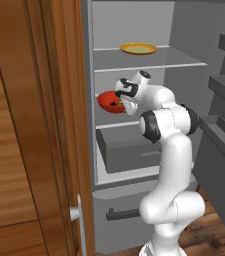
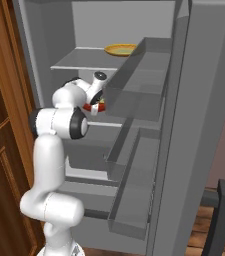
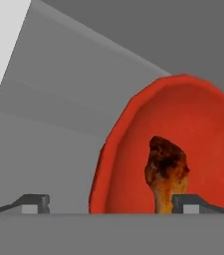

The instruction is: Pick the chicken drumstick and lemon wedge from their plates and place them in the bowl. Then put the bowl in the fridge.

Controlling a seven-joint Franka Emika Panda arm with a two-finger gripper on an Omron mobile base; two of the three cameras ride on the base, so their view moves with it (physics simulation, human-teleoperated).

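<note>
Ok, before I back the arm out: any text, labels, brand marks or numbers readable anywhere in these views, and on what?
None. No lettering, numbers or signs are visible in any view.
The fridge walls, shelves and door bins are plain grey.
The bowl is plain red, the chicken drumstick inside it plain golden brown.
The yellowish dish and the wooden cabinet carry no markings either.

Drumstick (image 3: pixel 167 172) in red bowl (image 3: pixel 133 129), fingertips (image 3: pixel 34 203) apart.
</note>
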